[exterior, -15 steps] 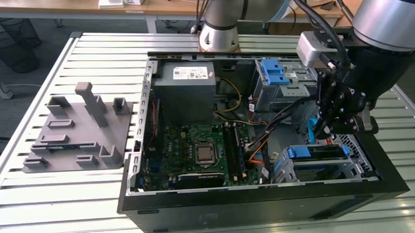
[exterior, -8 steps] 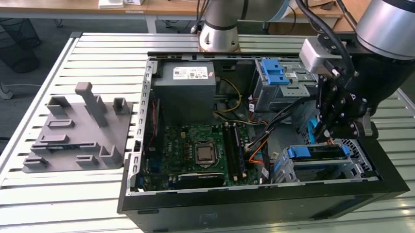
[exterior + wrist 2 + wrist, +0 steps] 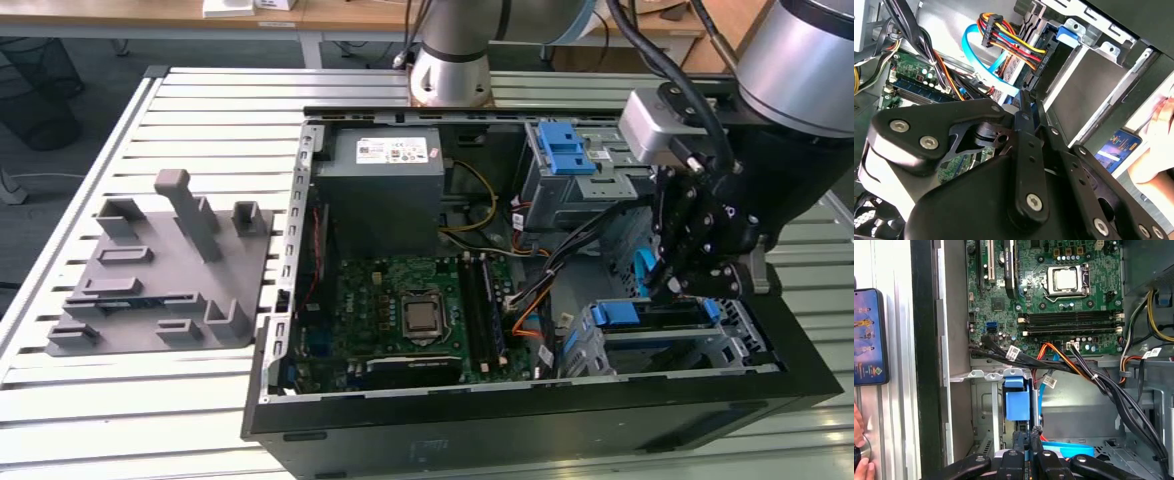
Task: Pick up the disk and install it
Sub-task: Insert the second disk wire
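Cables (image 3: 1089, 375) across the drive bay (image 3: 1069, 410)

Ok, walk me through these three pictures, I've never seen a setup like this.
The exterior view looks down on an open computer case lying on a slatted metal table. A robot arm reaches over it and ends in a black gripper, lowered into the drive bay area on the exterior view's right. Inside the case are the green motherboard, a grey power supply box and a blue latch. A grey plastic fixture sits on the table beside the case. Both wrist views come from cameras riding on the arm: the first wrist view looks past the gripper at a blue tab in the metal bay. Its fingers look closed together.
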### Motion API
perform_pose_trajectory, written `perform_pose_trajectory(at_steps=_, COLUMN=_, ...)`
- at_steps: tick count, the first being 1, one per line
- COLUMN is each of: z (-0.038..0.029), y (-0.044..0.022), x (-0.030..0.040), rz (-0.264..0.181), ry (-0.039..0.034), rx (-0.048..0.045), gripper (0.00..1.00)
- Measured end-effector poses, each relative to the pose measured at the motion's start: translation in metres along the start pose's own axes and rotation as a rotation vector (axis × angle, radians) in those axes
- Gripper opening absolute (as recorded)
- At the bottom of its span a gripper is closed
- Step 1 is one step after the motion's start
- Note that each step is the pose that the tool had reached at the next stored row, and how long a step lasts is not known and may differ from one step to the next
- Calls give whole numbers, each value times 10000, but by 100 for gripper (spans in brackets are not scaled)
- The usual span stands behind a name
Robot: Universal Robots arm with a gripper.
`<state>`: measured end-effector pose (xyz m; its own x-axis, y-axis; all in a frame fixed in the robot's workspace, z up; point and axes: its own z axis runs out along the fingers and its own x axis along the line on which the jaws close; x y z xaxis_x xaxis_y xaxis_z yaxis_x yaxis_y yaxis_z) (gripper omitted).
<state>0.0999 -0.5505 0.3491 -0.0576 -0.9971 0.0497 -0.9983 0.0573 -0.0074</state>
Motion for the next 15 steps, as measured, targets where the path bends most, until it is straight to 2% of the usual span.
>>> perform_pose_trajectory(at_steps=4, z=26, y=-43, x=-4, rz=-6, ry=-10, rx=-116, gripper=17)
perform_pose_trajectory(at_steps=6, z=47, y=-50, x=-5, rz=-8, ry=-63, rx=-158, gripper=17)
perform_pose_trajectory(at_steps=10, z=80, y=-56, x=-6, rz=-9, ry=-304, rx=-196, gripper=17)
perform_pose_trajectory(at_steps=12, z=90, y=-59, x=2, rz=-11, ry=-517, rx=-210, gripper=17)
perform_pose_trajectory(at_steps=13, z=94, y=-59, x=10, rz=-10, ry=-589, rx=-214, gripper=17)
perform_pose_trajectory(at_steps=15, z=101, y=-60, x=28, rz=-10, ry=-605, rx=-216, gripper=17)
